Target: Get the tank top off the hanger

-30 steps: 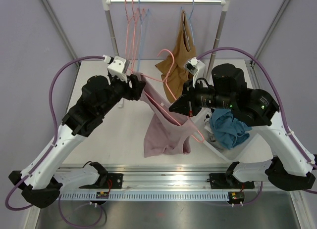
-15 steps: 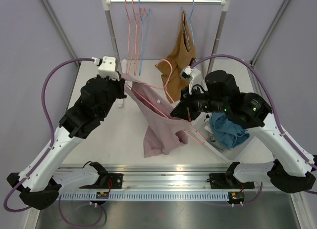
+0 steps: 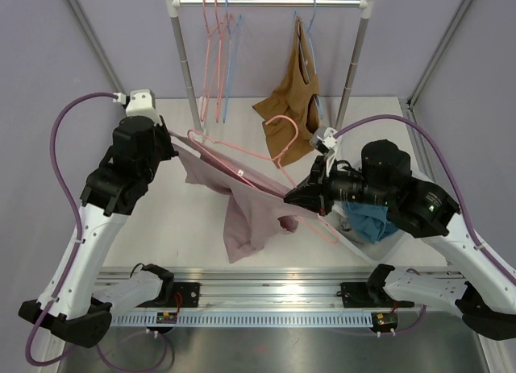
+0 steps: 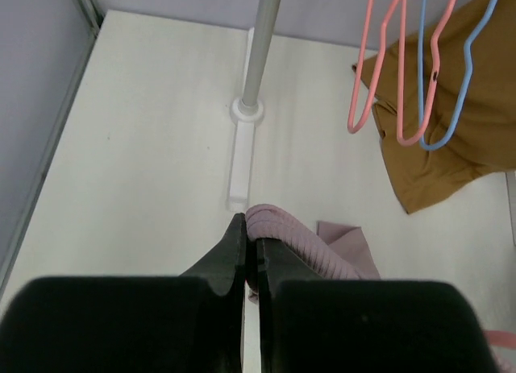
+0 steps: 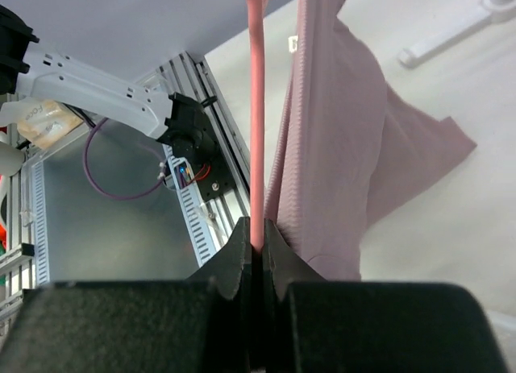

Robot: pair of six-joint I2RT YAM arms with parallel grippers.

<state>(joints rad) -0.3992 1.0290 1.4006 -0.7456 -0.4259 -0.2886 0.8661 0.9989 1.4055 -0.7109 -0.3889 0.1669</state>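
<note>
A mauve tank top [image 3: 246, 212] hangs stretched between my two grippers over the white table. My left gripper [image 3: 171, 139] is shut on one of its ribbed shoulder straps [image 4: 278, 225], pulling it out to the left. The pink hanger [image 3: 329, 232] runs slanting from near the left gripper down to the right, still threaded through the garment. My right gripper [image 3: 289, 197] is shut on the hanger's thin pink rod [image 5: 255, 107]. Beside the rod in the right wrist view hangs the tank top [image 5: 339, 147], loose.
A clothes rack [image 3: 270, 1] stands at the back with empty pink and blue hangers [image 3: 218, 59] and a brown garment [image 3: 294, 99] on a blue hanger. Its left post [image 4: 258, 51] stands just ahead of my left gripper. A white bin [image 3: 355, 236] holding blue clothes [image 3: 367, 220] sits under the right arm.
My left gripper has shut on the strap and drawn it to the left. The right arm has carried the hanger lower and toward the front, stretching the tank top.
</note>
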